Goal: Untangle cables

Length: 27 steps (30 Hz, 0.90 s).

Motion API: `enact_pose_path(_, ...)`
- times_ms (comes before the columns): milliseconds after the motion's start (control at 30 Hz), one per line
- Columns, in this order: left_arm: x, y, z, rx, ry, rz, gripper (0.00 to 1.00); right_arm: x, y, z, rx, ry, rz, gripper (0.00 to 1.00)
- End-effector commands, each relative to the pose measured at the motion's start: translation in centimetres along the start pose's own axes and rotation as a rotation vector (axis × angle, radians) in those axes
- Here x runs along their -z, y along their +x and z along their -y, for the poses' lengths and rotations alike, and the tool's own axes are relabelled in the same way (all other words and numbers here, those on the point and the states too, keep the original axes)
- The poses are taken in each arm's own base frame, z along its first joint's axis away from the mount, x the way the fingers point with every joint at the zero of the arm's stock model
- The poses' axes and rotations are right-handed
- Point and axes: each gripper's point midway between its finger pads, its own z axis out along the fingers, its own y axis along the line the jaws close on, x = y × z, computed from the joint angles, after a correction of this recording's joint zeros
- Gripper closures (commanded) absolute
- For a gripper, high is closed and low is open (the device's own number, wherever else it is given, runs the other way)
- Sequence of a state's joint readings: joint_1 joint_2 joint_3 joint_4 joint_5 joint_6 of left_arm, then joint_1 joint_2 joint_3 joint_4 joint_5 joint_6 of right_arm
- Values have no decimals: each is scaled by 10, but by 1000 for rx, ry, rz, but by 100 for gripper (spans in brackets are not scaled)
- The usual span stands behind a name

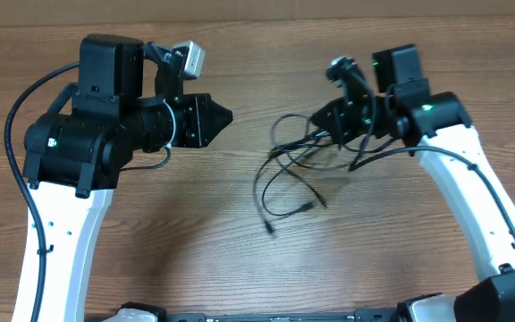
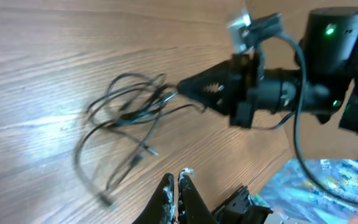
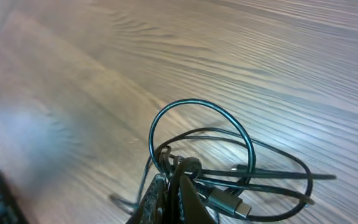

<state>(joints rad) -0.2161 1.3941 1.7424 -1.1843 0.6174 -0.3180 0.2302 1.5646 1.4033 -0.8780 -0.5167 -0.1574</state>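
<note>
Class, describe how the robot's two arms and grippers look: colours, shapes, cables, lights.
Both arms have white lower sections and boxy black upper housings. The left arm carries a looping black cable and a small silver camera. The right arm shows green lights. The left gripper and right gripper taper to black wedges.

Bright, even light — pale glare on the table (image 3: 36, 124) in both wrist views, left edges blurred

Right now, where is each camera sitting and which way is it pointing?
Overhead: above the table, facing straight down on the left gripper, right gripper and cables.
Left wrist: behind the shut left gripper, looking across at the cables and right gripper.
Right wrist: behind the right gripper, close over the cables it is shut on.
Shared: all three show the cables.
</note>
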Motion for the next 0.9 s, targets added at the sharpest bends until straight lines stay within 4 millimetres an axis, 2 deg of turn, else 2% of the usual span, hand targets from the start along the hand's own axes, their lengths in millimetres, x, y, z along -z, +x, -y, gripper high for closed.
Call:
enact_pose_path(0,12,-5,7,-45,5,36,96,6,1,8,-14,-1,7,96)
enact_pose_path(167,11,-2,4,-46,-10,24,96,9,-4,-21,55,-126,28,96)
enact_pose_path(233,12,0,-4,-32,-56,21,89,13,-9,-29,76,-135,43,96)
enact_pose_path(267,12,1,-8,-21,-74,19,80,17,-12,-35,92,-139,54,96)
enact_pose_path(333,12,3,-15,26,-111,14,74,24,-19,-48,125,-152,78,96)
enact_pose_path(633,-8,26,-35,100,-135,-77,73,79,-54,-113,230,-271,226,96)
enact_pose_path(867,-28,48,-48,128,-147,-155,74,108,-68,-133,230,-314,316,96)
